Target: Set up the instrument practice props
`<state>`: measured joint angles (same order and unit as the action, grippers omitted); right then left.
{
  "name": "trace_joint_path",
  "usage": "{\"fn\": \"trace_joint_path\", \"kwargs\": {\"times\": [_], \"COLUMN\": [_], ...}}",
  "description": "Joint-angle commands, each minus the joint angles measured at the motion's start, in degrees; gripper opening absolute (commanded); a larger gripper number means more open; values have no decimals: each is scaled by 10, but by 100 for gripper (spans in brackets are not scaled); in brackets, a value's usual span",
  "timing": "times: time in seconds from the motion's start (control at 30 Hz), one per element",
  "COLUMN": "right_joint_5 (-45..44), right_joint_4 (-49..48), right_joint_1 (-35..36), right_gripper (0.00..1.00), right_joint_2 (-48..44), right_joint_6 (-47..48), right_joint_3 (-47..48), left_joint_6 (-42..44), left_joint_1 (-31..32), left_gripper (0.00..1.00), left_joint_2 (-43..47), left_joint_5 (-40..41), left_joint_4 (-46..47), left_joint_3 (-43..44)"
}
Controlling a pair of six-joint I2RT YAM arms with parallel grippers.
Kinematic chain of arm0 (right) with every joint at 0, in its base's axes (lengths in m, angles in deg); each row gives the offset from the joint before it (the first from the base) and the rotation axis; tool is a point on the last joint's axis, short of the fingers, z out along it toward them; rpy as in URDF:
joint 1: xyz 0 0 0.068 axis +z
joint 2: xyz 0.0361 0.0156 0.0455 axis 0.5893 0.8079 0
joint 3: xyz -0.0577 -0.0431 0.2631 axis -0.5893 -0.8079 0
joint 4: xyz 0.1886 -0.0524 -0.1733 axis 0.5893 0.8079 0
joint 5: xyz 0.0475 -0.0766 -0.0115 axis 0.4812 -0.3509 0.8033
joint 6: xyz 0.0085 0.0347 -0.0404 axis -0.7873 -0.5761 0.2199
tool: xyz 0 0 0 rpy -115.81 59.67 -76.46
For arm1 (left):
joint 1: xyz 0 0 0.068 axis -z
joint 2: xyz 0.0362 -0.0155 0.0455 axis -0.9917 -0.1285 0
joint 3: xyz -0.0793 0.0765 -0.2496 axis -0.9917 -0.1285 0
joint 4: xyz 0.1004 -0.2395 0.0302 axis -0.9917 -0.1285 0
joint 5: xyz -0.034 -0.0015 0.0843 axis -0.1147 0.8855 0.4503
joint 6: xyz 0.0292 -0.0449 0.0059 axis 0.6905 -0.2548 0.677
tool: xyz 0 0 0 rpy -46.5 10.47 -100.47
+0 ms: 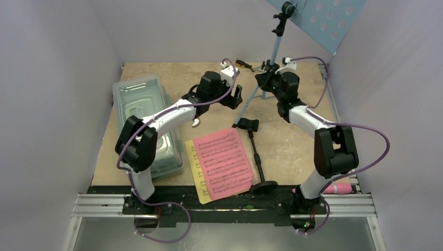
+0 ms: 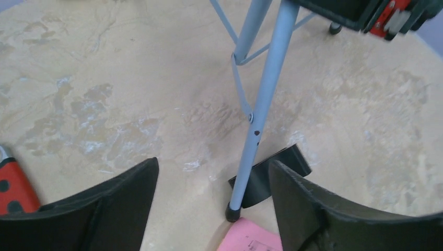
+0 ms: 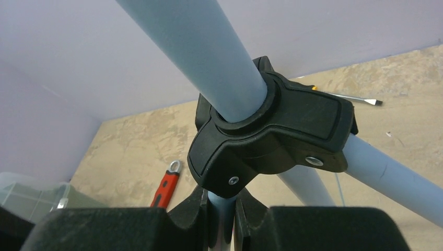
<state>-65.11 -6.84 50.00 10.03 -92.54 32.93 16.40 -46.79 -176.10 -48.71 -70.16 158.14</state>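
The light blue music stand (image 1: 275, 52) stands on its tripod at the back right, with its perforated tray (image 1: 318, 18) at the top. My right gripper (image 1: 267, 79) is shut on a blue tube of the stand just below the black tripod hub (image 3: 271, 136); the wrist view shows the jaws (image 3: 222, 219) clamped on it. My left gripper (image 1: 235, 97) is open, and a tripod leg (image 2: 261, 115) stands beyond its fingertips. The pink page (image 1: 224, 159) lies on the yellow page (image 1: 196, 172). The black mic stand (image 1: 257, 154) lies flat on the table. The pink toy microphone (image 1: 337, 188) lies by the right arm's base.
A clear lidded box (image 1: 143, 115) sits at the left under the left arm. A red-handled wrench (image 3: 166, 183) lies beside it. A screwdriver (image 1: 243, 64) lies at the back. The mic stand's clip (image 2: 271, 175) lies just right of the tripod foot (image 2: 233, 212).
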Motion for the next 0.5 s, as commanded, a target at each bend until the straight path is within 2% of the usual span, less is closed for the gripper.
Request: {"fn": "trace_joint_path", "kwargs": {"times": [0.0,0.07,0.27,0.47], "right_joint_5": [137,174,216,234], "right_joint_4": [0,-9,-8,6], "right_joint_1": [-26,-38,-52,-66], "right_gripper": [0,0,0,0], "right_joint_2": [3,4,8,22], "right_joint_6": [86,88,110,123], "right_joint_3": [-37,-41,-35,-11], "left_joint_6": [-145,-209,-381,-487], "left_joint_1": [-27,-37,-59,-59], "left_gripper": [81,81,78,73], "left_joint_2": [-2,-30,-132,-239], "left_joint_5": [-59,-108,-155,-232], "left_joint_4": [39,82,231,414], "left_joint_3": [50,74,161,250]}}
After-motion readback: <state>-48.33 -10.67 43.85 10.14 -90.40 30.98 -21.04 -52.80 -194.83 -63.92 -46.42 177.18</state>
